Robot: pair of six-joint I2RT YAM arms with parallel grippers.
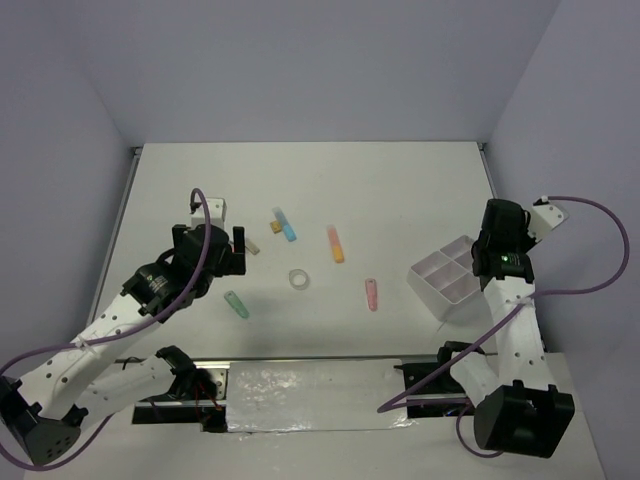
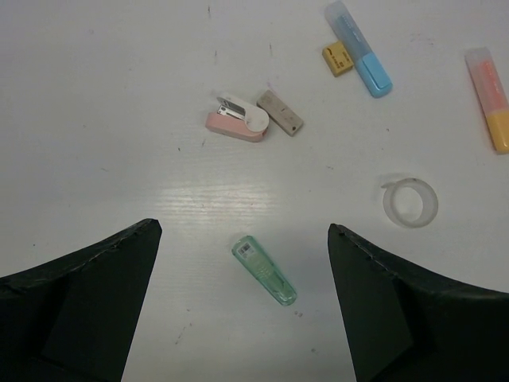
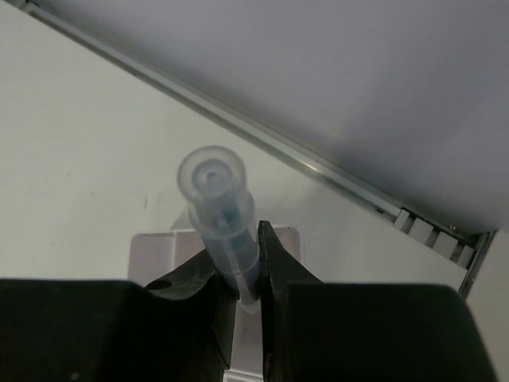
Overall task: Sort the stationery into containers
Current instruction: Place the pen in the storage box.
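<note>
The table [image 1: 400,190] has a metal rail on its left and right edges, and its far quarter lies bare up to the back wall. The left arm reaches slantwise from the near left corner, and the left claw [image 1: 214,250] points down with its jaws spread wide, holding nothing; the green marker [image 2: 264,271] lies between them on the table. Beyond it lie a pink stapler [image 2: 237,122] touching a tan eraser [image 2: 280,112], then a blue marker [image 2: 359,49], a tape ring [image 2: 409,202], an orange marker [image 2: 491,98] and a pink marker [image 1: 371,293], well apart. Near the right edge stands the white tray [image 1: 445,280]; the right arm rises bent over it, and the right claw [image 3: 248,274] is clamped on a clear pen [image 3: 223,215]
</note>
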